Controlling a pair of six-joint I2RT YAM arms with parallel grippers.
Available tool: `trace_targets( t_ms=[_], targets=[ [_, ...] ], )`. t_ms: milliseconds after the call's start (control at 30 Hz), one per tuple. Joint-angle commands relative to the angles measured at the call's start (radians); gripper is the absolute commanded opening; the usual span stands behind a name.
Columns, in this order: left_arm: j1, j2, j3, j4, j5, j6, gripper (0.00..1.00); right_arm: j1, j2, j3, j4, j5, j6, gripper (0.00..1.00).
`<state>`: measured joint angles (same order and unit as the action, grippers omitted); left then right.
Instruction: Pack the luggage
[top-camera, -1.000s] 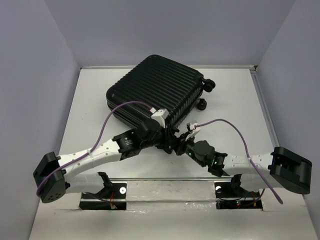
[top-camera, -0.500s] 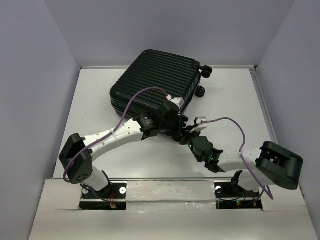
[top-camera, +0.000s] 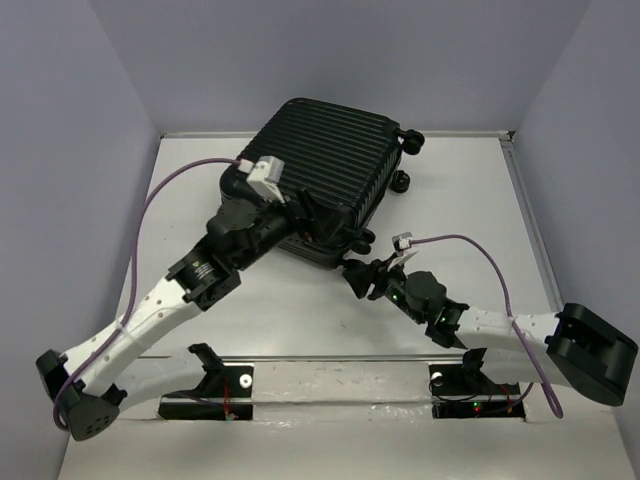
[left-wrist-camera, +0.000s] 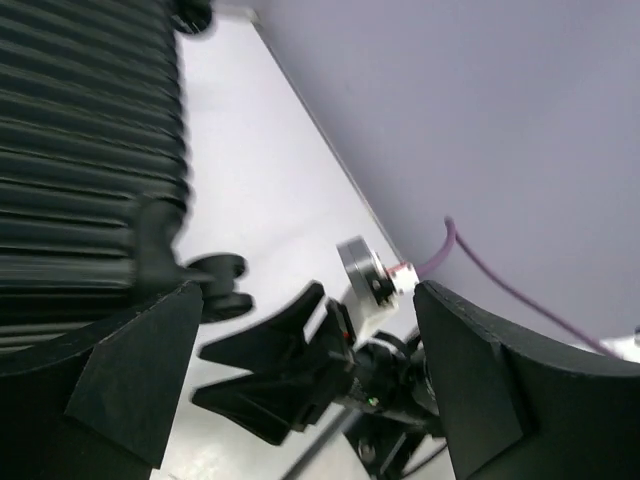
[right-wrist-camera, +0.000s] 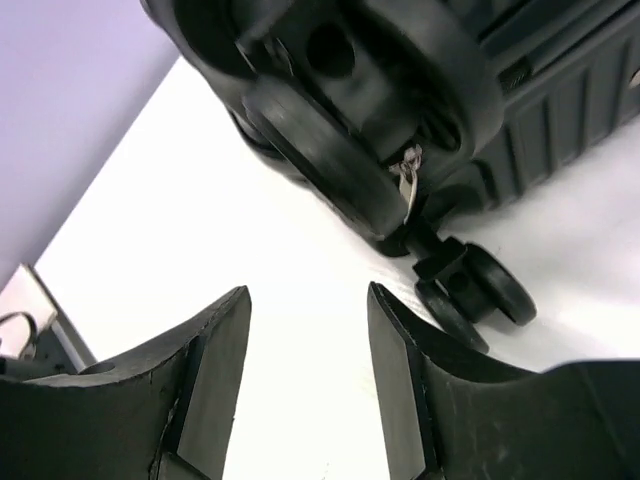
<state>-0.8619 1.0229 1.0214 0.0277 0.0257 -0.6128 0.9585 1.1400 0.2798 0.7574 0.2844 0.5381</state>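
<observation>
The luggage (top-camera: 320, 165) is a black ribbed hard-shell suitcase lying closed and flat at the back middle of the white table (top-camera: 470, 200). My left gripper (top-camera: 325, 232) is at its near edge, fingers spread wide with nothing between them. In the left wrist view the ribbed shell (left-wrist-camera: 80, 150) fills the left side, and my left gripper (left-wrist-camera: 305, 300) frames the right arm's fingers. My right gripper (top-camera: 356, 275) hangs just off the near right corner, open and empty. The right wrist view shows my right gripper (right-wrist-camera: 307, 295) over bare table below a corner caster wheel (right-wrist-camera: 330, 150).
Two caster wheels (top-camera: 410, 143) stick out on the luggage's far right side. Grey walls close the table at the back and both sides. Purple cables (top-camera: 470, 250) loop over both arms. The arm bases sit on the front mounting plate (top-camera: 330, 385).
Both grippers were shut close together at the luggage's near edge and now stand open. The luggage slid a little toward the back. The left arm swung left, and the right gripper barely moved.
</observation>
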Motion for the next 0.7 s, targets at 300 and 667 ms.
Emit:
trace_targets(
  t_ms=[300, 667],
  targets=[
    [0.345, -0.227, -0.225, -0.161, 0.132, 0.119, 0.90, -0.219, 0.133, -0.024, 0.199, -0.290, -0.208, 0.62],
    [0.343, -0.193, -0.377, -0.002, 0.249, 0.053, 0.61, -0.323, 0.339, 0.048, 0.416, -0.560, -0.250, 0.64]
  ],
)
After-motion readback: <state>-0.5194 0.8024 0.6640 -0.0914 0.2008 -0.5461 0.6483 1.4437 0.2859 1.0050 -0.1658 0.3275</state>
